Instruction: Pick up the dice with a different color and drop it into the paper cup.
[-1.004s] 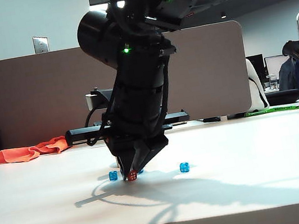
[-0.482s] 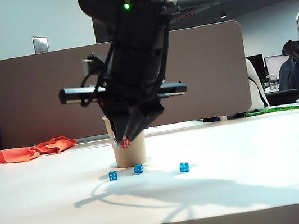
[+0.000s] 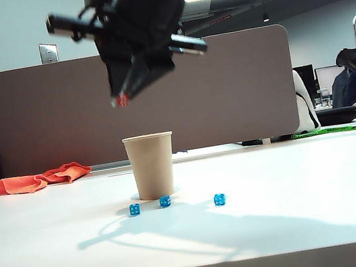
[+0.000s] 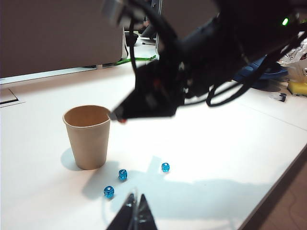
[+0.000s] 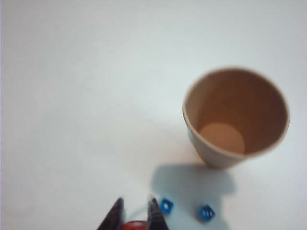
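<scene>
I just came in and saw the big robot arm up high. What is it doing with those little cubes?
The right gripper is pinching the tiny red die and holds it in the air above the paper cup, a bit off to one side. The cup is empty inside. Three blue dice sit on the white table just in front of the cup. The left gripper is held high over the table, off to the side, holding nothing.
</scene>
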You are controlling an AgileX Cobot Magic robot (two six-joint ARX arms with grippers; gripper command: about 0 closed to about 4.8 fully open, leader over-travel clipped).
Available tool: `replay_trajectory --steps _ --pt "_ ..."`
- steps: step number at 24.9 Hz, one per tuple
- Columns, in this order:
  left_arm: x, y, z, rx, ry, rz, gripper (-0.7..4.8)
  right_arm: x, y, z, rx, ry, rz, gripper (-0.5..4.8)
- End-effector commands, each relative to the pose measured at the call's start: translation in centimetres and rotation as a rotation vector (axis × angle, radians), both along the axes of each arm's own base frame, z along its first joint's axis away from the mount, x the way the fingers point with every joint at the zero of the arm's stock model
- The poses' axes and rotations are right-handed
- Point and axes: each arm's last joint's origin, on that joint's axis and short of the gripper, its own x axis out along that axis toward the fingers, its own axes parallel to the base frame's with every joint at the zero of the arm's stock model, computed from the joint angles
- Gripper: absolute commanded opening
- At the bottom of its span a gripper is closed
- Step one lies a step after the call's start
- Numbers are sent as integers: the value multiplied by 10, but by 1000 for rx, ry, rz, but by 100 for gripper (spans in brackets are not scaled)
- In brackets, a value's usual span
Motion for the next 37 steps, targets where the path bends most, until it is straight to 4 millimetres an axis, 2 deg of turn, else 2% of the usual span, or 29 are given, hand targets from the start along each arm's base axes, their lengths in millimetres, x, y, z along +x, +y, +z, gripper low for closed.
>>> replay_trajectory --steps 1,4,9,16,22,29,37 --pt "-1 0 3 -5 -16 -8 -6 2 2 13 70 -82 11 -1" --pt "-1 0 3 -5 -16 -8 -6 8 0 16 74 -123 7 -1" --pt "-1 0 3 -5 -16 -8 -6 24 -15 16 46 -151 -103 -1" --pt "-1 0 3 -5 -16 -8 -6 35 -26 16 61 -133 -108 -1" --pt "-1 0 3 -5 -16 -8 -6 37 -21 15 118 -131 -41 -1" --pt "-1 0 3 -5 -16 -8 -6 43 -16 0 90 -105 -44 -1" --pt "-1 0 3 -5 -16 -8 -6 45 -13 -5 87 -102 -44 -1"
